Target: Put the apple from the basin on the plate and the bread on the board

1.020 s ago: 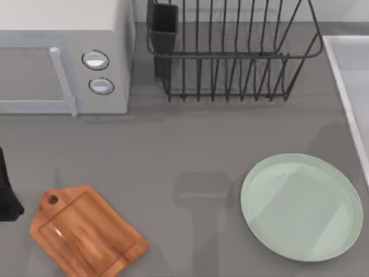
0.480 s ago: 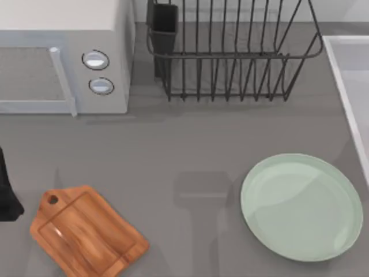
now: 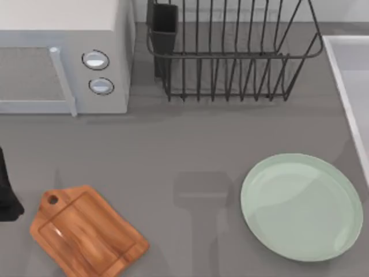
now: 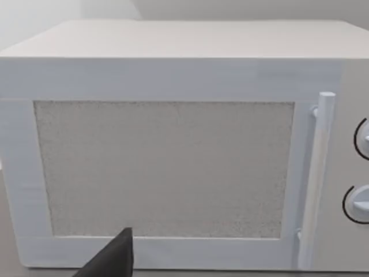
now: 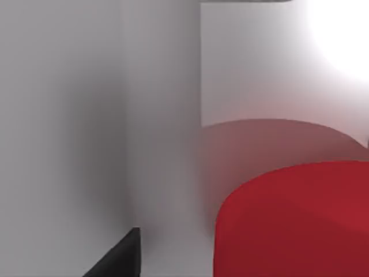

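The red apple (image 5: 294, 222) looms large in the right wrist view, lying against the pale white walls of the basin (image 5: 155, 115). A dark part of my right gripper (image 5: 115, 257) sits just beside it. From above, the basin (image 3: 351, 75) shows as a strip at the right edge. The mint-green plate (image 3: 302, 206) lies bare at the front right. At the front left the wooden board (image 3: 86, 234) is bare too. The bread is out of view. My left arm (image 3: 6, 193) rests at the left edge, and my left gripper (image 4: 112, 259) faces the microwave.
A white microwave (image 3: 63, 57) with its door shut stands at the back left. A black wire dish rack (image 3: 230, 52) stands at the back middle. Open grey counter lies between the board and the plate.
A faint shadow across the plate has shifted. Nothing on the counter has moved.
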